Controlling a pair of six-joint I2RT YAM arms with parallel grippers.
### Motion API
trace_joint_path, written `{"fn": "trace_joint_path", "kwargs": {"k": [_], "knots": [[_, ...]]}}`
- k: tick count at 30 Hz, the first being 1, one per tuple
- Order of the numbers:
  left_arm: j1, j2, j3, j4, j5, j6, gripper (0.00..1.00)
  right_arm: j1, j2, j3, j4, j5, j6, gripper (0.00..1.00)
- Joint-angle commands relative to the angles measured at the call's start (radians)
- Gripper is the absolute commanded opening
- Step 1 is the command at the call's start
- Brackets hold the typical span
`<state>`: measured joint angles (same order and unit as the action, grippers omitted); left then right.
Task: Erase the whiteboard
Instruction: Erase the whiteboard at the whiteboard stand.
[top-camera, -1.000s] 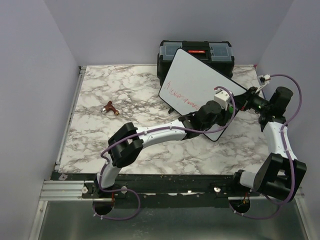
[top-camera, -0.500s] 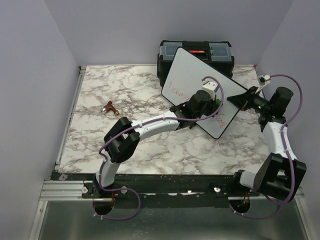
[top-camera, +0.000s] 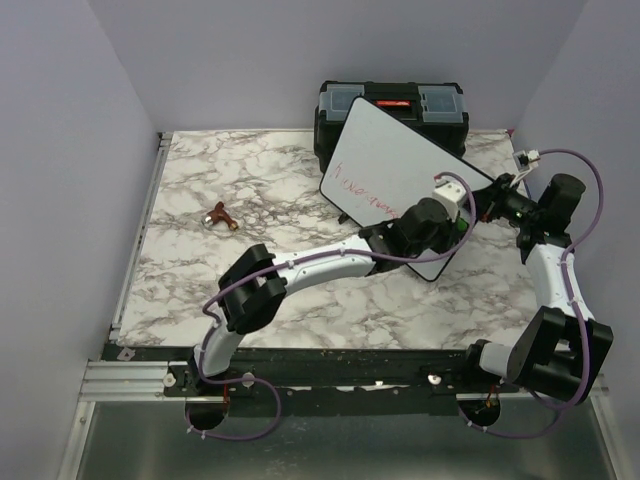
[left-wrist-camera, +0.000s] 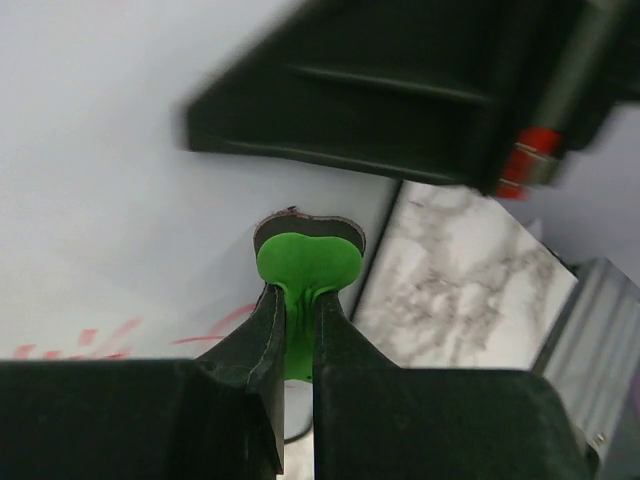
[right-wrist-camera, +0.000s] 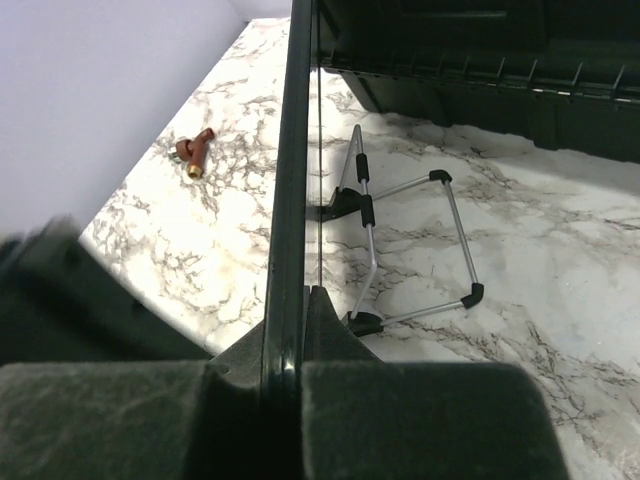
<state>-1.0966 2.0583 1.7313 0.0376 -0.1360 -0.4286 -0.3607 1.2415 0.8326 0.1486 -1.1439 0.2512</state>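
Where the marble counter (top-camera: 250, 200) carries the whiteboard (top-camera: 385, 160), tilted just in front of the black toolbox (top-camera: 392, 100), the right gripper (right-wrist-camera: 292, 305) clamps the board's edge, and the left gripper (left-wrist-camera: 298, 320) pinches a green pad (left-wrist-camera: 305, 262) at its face.

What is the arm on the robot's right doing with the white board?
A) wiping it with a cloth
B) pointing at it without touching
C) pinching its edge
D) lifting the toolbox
C: in the right wrist view the right fingers are shut on the thin black edge of the whiteboard.
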Motion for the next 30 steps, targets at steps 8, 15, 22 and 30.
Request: {"fn": "trace_joint_path", "kwargs": {"k": [8, 15, 22, 30], "knots": [[-0.019, 0.036, -0.029, 0.004, 0.074, 0.020, 0.00, 0.006, -0.053, 0.015, 0.054, -0.080, 0.043, 0.01], [0.082, -0.033, -0.217, 0.063, 0.049, 0.005, 0.00, 0.008, -0.051, 0.018, 0.052, -0.086, 0.040, 0.01], [0.176, -0.065, -0.231, 0.064, 0.056, 0.005, 0.00, 0.008, -0.052, 0.017, 0.049, -0.086, 0.033, 0.01], [0.158, -0.130, -0.179, 0.099, 0.130, 0.021, 0.00, 0.008, -0.045, 0.016, 0.045, -0.085, 0.028, 0.00]]}}
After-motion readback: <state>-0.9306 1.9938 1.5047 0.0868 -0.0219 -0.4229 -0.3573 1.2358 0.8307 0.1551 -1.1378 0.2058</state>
